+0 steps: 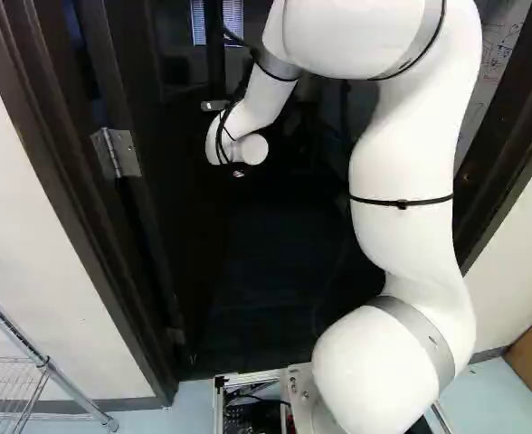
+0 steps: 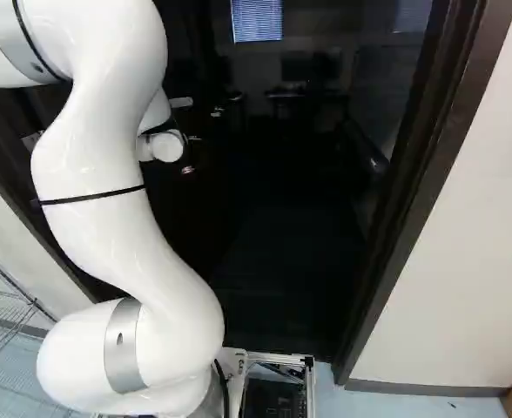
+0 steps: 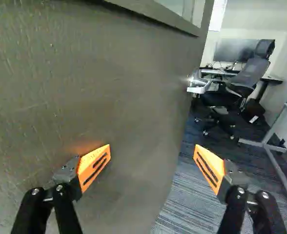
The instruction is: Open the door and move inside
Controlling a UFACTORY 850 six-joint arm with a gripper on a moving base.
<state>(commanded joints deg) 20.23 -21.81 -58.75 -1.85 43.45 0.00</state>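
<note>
In the left base view the gripper (image 1: 239, 173) is barely visible, dark below the arm's white wrist. The dark door (image 1: 148, 81) stands swung inward, its hinge (image 1: 117, 152) on the left jamb. In the wrist view the gripper (image 3: 152, 148) is open with its fingers wide apart and nothing gripped. One orange pad (image 3: 94, 165) is close to the door's face (image 3: 109, 78), casting an orange glow there; contact cannot be told. The other finger is beyond the door's edge, over carpet. A silver handle (image 3: 198, 87) is ahead, near that edge.
The doorway's right jamb (image 2: 413, 192) borders a white wall (image 2: 474, 244). A wire rack (image 1: 31, 380) stands outside at the left. Inside are carpet (image 3: 187, 195), an office chair (image 3: 236, 87), a desk with a monitor (image 3: 236, 50) and a metal-framed stand (image 3: 273, 146).
</note>
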